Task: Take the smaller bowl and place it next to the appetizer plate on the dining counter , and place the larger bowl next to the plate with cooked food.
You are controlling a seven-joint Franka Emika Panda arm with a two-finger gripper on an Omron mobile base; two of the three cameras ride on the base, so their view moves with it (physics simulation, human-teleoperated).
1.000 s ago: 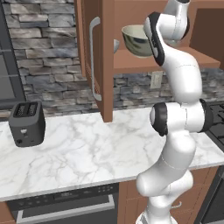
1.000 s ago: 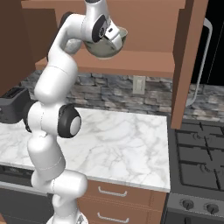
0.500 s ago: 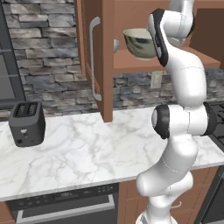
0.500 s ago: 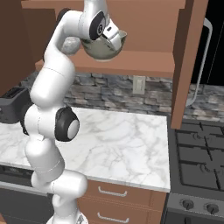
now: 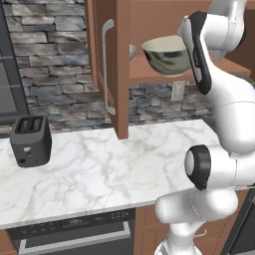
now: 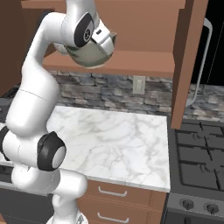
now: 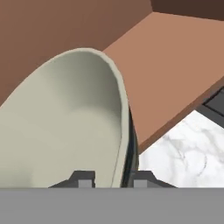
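Gripper (image 7: 109, 177) fingers are seen astride the rim of the larger bowl (image 7: 65, 127), one tip inside against the cream wall and the other outside on the dark glaze, so the rim is clamped between them. The bowl is carried high, level with the wooden cabinet shelf (image 6: 131, 61) and just in front of its edge, well above the marble worktop (image 6: 109, 140). In the left base view the bowl (image 5: 167, 55) is shown upright beside the arm's wrist, with the open cabinet door (image 5: 107, 64) to its left. A sliver of the smaller bowl (image 5: 132, 51) is visible on the shelf behind that door. A dark toaster (image 5: 31, 140) is placed on the worktop, far left of the bowl and below it.
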